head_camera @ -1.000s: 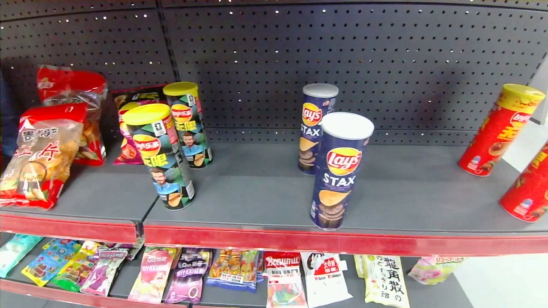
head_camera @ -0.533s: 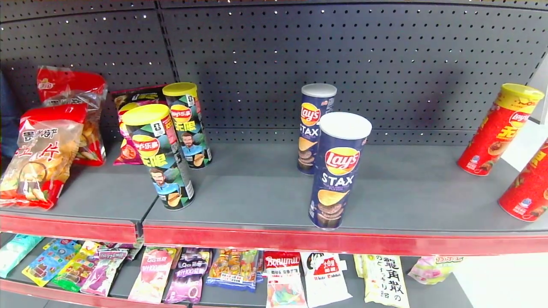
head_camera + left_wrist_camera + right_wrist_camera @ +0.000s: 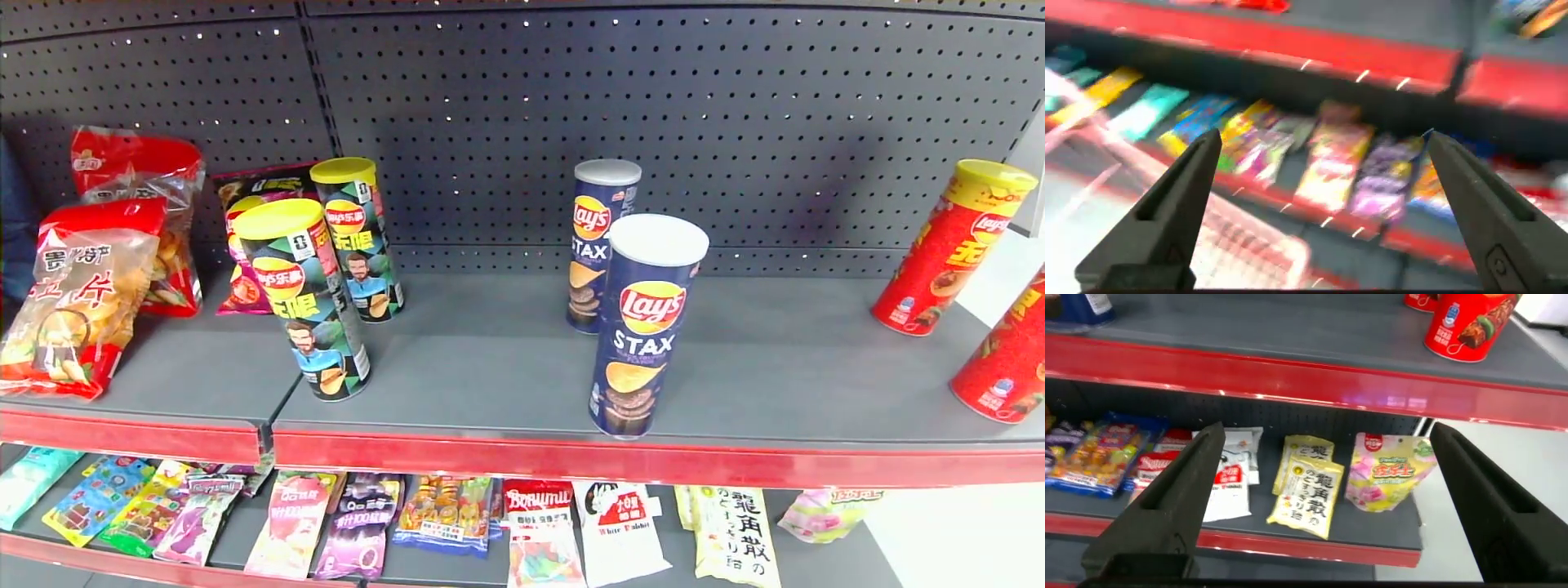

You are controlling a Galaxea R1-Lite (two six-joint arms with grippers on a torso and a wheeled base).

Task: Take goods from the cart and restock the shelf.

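My left fingers (image 3: 1167, 220) and right fingers (image 3: 1167, 514) gape wide, gripping nothing. The shelf (image 3: 506, 359) is a grey board with a red front lip. Mid-shelf stands a navy can (image 3: 645, 327) with a white lid, upright near the lip. Its twin (image 3: 600, 245) is just behind, and yellow-lidded cans (image 3: 306, 302) stand further left.

- The front blue can (image 3: 645, 322) is covering part of the rear blue can (image 3: 589, 237);
- the head view's right edge is cutting off a red can (image 3: 1008, 367);
- blur is smearing the snack packets (image 3: 1331, 163)
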